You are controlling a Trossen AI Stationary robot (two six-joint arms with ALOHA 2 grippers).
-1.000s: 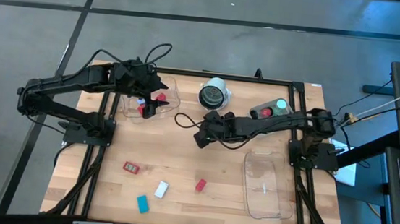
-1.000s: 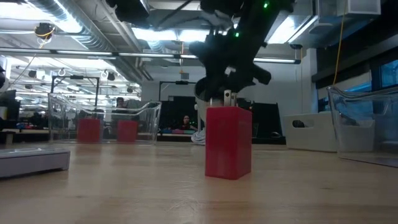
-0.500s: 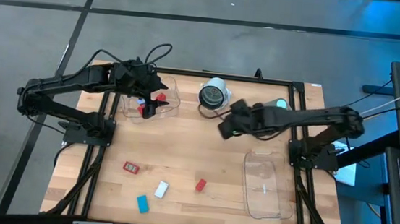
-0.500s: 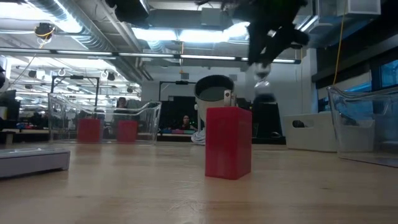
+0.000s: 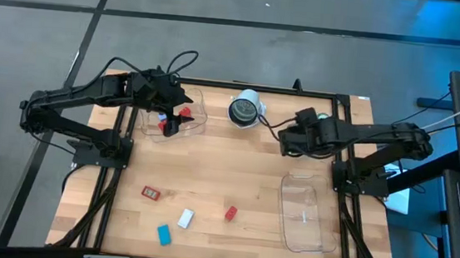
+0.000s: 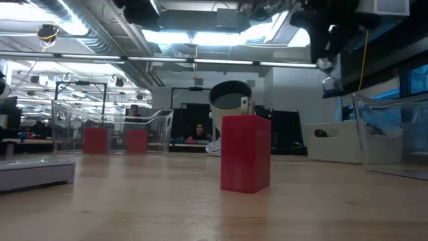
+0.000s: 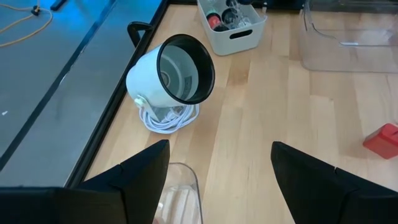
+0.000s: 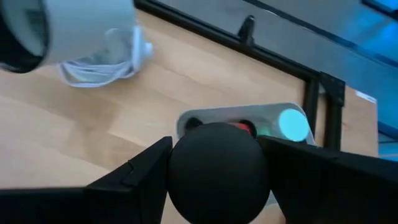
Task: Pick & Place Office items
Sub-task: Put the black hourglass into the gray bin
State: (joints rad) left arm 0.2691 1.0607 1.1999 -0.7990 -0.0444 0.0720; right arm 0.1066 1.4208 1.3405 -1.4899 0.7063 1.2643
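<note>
Left gripper (image 5: 174, 117) hovers over the clear tray (image 5: 193, 122) at the table's back left, fingers (image 7: 130, 180) spread wide, nothing between them. Right gripper (image 5: 286, 142) is raised near the white bin (image 5: 314, 122), clamped on the black round top of a small clear bottle. Red tag (image 5: 151, 192), white block (image 5: 185, 218), blue block (image 5: 164, 235) and red block (image 5: 230, 213) lie along the front.

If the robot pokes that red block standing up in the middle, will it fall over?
Probably not from a soft poke. The red block stands upright on a flat, wide base on the wooden table, so it would likely slide. A poke near its top might tip it.
</note>
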